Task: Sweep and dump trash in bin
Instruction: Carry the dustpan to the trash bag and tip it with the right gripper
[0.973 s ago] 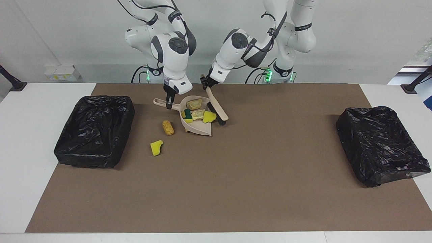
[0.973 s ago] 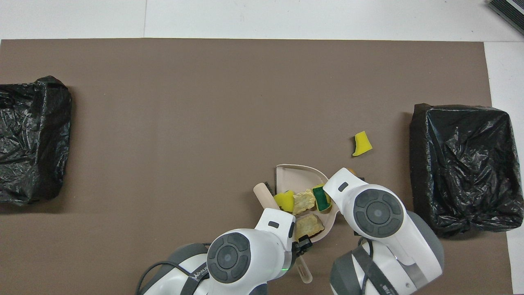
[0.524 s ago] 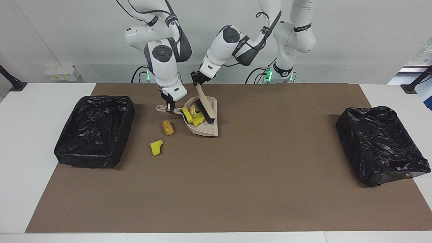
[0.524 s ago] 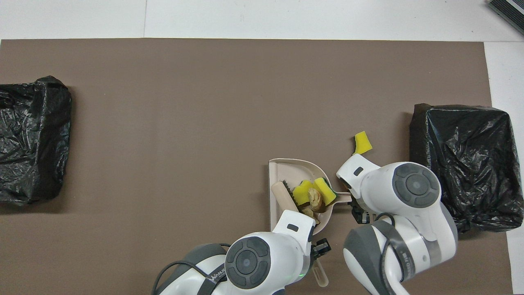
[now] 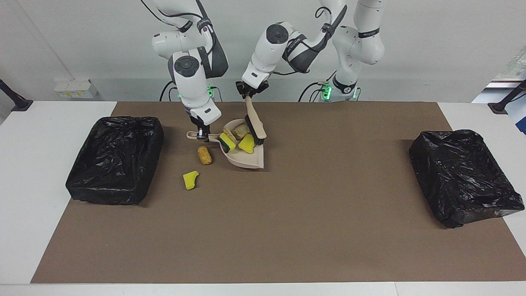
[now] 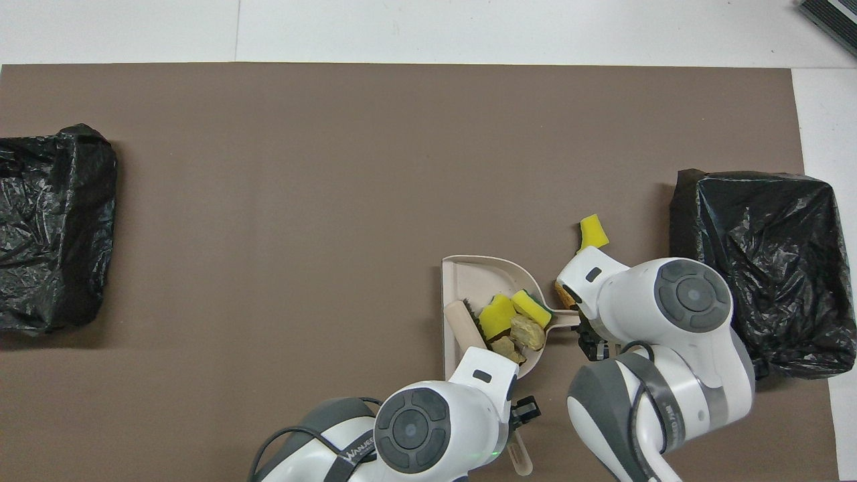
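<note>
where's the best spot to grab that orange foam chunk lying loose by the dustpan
Grip the orange foam chunk across its narrow middle, coming straight down from above. It lies flat on the mat as a short oblong beside the dustpan, and its long sides are bare, so the fingers probably fit either side.

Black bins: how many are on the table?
2. One black bin sits at the right arm's end of the table, the other black bin at the left arm's end.
</note>
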Controlling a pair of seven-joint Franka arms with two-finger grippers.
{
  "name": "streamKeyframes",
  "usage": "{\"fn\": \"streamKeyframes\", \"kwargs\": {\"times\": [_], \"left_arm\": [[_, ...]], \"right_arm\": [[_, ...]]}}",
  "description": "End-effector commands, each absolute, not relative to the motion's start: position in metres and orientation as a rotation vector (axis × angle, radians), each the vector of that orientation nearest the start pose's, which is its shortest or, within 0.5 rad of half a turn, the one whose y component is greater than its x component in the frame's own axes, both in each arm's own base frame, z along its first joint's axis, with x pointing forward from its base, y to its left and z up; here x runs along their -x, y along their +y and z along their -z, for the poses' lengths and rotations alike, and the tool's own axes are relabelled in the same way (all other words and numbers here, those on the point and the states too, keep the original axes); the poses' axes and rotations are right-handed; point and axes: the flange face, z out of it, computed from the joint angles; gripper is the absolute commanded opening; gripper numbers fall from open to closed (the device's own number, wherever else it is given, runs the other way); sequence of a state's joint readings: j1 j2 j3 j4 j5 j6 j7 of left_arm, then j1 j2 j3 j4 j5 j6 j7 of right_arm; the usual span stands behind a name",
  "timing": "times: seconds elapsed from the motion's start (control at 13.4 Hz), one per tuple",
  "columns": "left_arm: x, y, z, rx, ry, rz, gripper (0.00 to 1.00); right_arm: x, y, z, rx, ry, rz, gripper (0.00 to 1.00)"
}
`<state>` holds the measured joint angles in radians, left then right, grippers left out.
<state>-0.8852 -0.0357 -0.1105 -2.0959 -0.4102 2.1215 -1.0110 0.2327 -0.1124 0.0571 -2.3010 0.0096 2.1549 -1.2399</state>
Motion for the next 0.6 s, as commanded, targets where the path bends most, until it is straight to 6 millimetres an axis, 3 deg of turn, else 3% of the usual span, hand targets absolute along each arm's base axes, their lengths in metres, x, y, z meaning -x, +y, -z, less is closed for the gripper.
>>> {"fn": "streamKeyframes", "kwargs": {"times": [0.0, 0.22, 0.37, 0.52], "left_arm": [[-0.290, -0.444, -0.479, 3.248, -0.306, -0.377, 0.00], [-0.284, -0.431, -0.488, 3.205, -0.269, -0.344, 0.00], [-0.270, -0.430, -0.482, 3.182, -0.288, -0.354, 0.00], [-0.237, -0.439, -0.462, 3.143, -0.251, -0.373, 0.00]], "right_arm": [[-0.484, 0.133, -0.408, 2.243, -2.151, -0.015, 0.00], [-0.491, 0.130, -0.421, 2.252, -2.154, 0.008, 0.00], [-0.505, 0.105, -0.442, 2.254, -2.154, 0.012, 0.00], [-0.519, 0.080, -0.464, 2.247, -2.161, 0.003, 0.00]]}}
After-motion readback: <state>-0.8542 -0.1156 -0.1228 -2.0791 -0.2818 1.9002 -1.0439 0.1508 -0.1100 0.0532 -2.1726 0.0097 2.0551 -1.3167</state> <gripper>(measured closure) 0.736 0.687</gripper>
